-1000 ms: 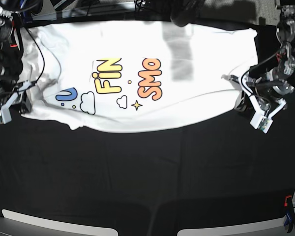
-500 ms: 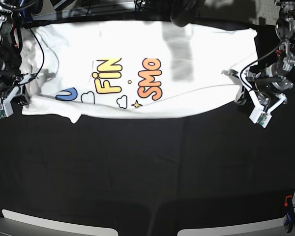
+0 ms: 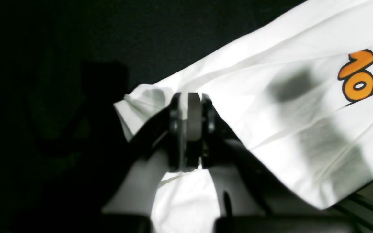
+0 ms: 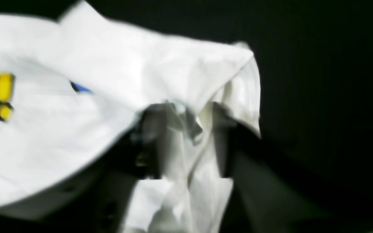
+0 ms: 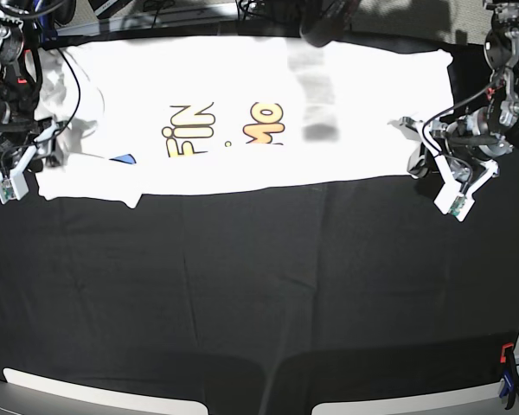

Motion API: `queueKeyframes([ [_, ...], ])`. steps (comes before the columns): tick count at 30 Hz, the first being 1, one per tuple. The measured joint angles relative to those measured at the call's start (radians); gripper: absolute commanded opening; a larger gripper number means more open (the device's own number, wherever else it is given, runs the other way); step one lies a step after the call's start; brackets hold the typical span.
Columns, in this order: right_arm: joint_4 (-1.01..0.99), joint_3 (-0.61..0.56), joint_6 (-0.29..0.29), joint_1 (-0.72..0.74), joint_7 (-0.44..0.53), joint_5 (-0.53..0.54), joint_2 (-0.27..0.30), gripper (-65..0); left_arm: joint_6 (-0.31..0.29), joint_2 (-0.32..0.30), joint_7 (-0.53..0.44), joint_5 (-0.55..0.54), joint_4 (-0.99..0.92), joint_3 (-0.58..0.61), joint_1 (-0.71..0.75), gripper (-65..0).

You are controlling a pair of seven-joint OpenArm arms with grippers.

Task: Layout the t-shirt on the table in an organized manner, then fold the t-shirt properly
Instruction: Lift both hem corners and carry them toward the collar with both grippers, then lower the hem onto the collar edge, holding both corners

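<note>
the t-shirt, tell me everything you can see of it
The t-shirt is white, soft cotton by its look, printed with yellow and orange bubble letters. It lies along the far edge of the table, its near edge folded over so the print's lower part is hidden. The left gripper pinches one end; cloth sits between the right gripper's parted jaws.

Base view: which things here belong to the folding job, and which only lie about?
Job:
- t-shirt
- table
- left gripper, clamped on the shirt
- right gripper, cloth between its jaws

Lying about:
- orange and blue clip at the table edge
- cables behind the table
</note>
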Motion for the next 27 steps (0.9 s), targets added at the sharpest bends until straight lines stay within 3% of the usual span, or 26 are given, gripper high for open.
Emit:
queueKeyframes([
  [8, 0.000, 0.000, 0.000, 0.001, -0.030, -0.011, 0.000, -31.5, 0.000, 0.000, 0.000, 0.000, 0.000, 0.000, 0.000, -65.0],
  [14, 0.000, 0.000, -0.001, 0.004, 0.094, -0.016, 0.000, -31.6, 0.000, 0.000, 0.000, -0.001, 0.000, 0.000, 0.000, -65.0],
  [16, 0.000, -0.002, -0.086, 0.001, 0.144, -0.079, 0.000, -31.6, 0.000, 0.000, 0.000, 0.000, 0.000, 0.000, 0.000, -65.0],
  [18, 0.000, -0.001, -0.221, 0.002, 0.199, -0.152, 0.000, -31.6, 0.000, 0.000, 0.000, 0.000, 0.000, 0.000, 0.000, -65.0],
  [20, -0.010, 0.001, -0.355, 0.002, 0.283, -0.147, 0.001, -31.6, 0.000, 0.000, 0.000, 0.000, 0.000, 0.000, 0.000, -65.0],
  [22, -0.051, 0.004, -0.379, 0.020, 0.304, -0.088, 0.000, -31.6, 0.000, 0.000, 0.000, 0.000, 0.000, 0.000, 0.000, -65.0],
  [27, -0.231, 0.002, -0.342, 0.113, 0.219, -0.008, -0.011, -31.6, 0.000, 0.000, 0.000, 0.000, 0.000, 0.000, 0.000, -65.0],
])
